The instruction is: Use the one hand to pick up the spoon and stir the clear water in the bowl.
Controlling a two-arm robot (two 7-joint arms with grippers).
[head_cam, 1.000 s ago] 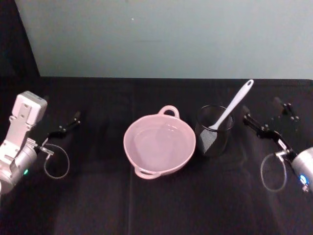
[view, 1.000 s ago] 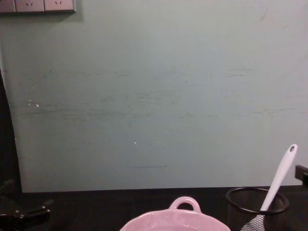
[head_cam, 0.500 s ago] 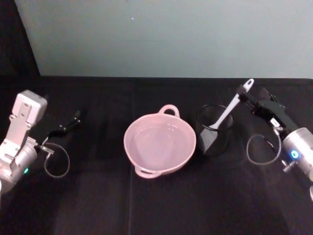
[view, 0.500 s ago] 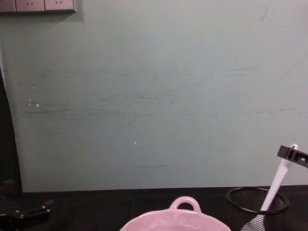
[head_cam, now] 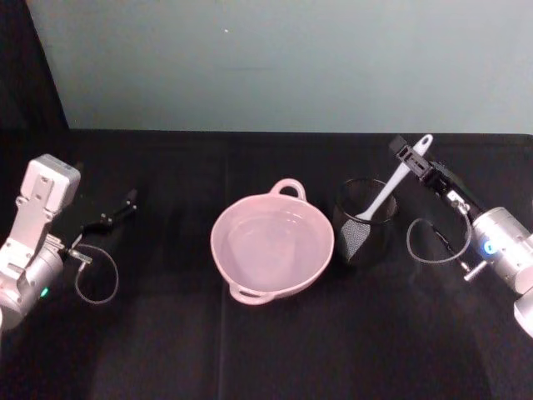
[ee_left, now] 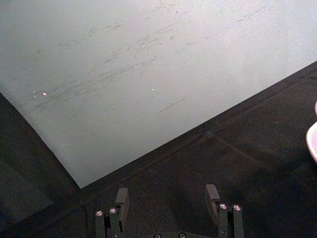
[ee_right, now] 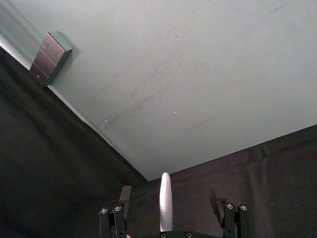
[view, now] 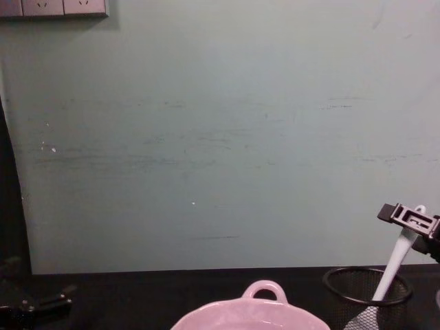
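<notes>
my right gripper [head_cam: 414,160] has swung in from the table's right side and now sits up at the top of the spoon [head_cam: 390,187] handle. its jaws are spread with the handle between them, not yet clenched. nearest me the black table [head_cam: 250,358] is bare cloth. my left gripper [head_cam: 125,204] rests well off to the left, jaws parted on nothing. the bowl [head_cam: 216,250] sits mid-table, with the water [head_cam: 271,246] lying flat in it. just right of it the mesh cup [head_cam: 362,237] holds the spoon, which leans up to the right. beyond the table's far edge stands a pale green wall [head_cam: 291,67].
</notes>
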